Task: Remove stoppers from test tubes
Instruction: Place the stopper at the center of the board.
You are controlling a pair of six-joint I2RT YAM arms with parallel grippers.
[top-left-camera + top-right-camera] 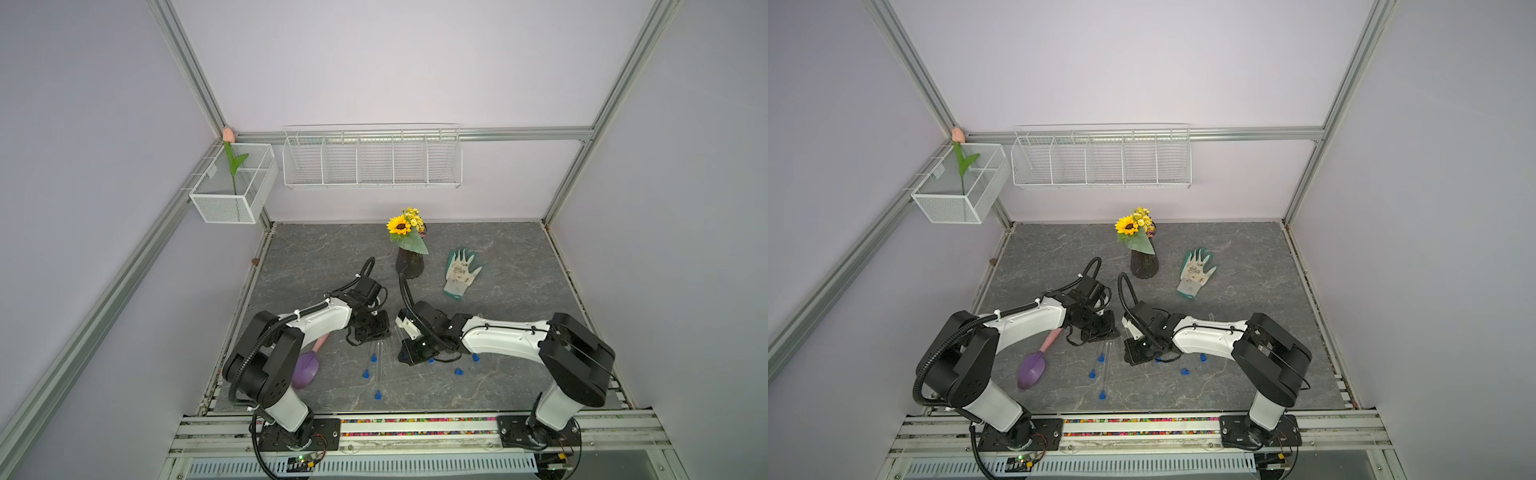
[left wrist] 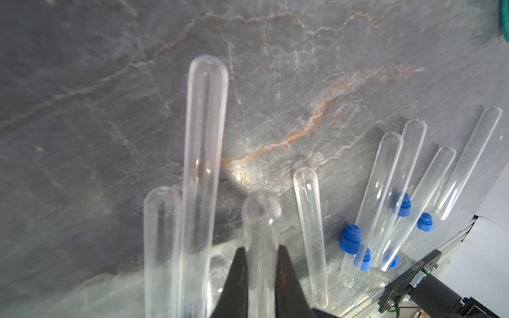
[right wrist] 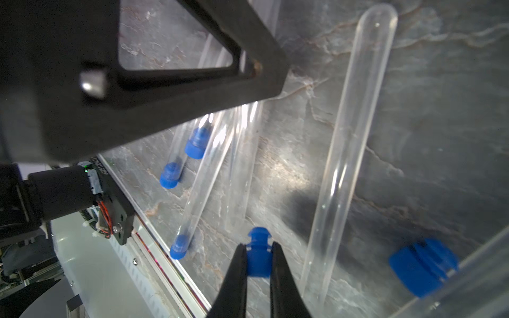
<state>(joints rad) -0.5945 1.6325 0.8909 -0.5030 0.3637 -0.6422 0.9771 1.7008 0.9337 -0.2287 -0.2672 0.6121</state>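
The step in hand is judged to be the parting of one stopper (image 3: pixel 258 234) from one tube (image 2: pixel 261 217), and it looks all but done: the stopper's ribbed, narrower end is seen bare in the right wrist view. To finish well, the tube should be held level and lowered onto the counter (image 1: pixel 1225 249) beside the other tubes (image 1: pixel 1108 359), which lie between 6 and 7 o'clock of the vase (image 1: pixel 1144 264). It should be set down rather than dropped, since a round tube may be expected to roll. The stopper should be let go clear of the tubes, near the loose stoppers (image 1: pixel 1185 371) at 5 o'clock of the vase. Some capped tubes (image 3: pixel 200 198) are seen in the right wrist view and are left to do.

The left tool (image 2: pixel 260 249) is closed narrowly on the clear tube, whose rounded end points away from the wrist; its mouth is hidden behind the jaws. The right tool (image 3: pixel 258 247) is pinched on the blue stopper, gripped at its wider part, and no tube is seen around it.
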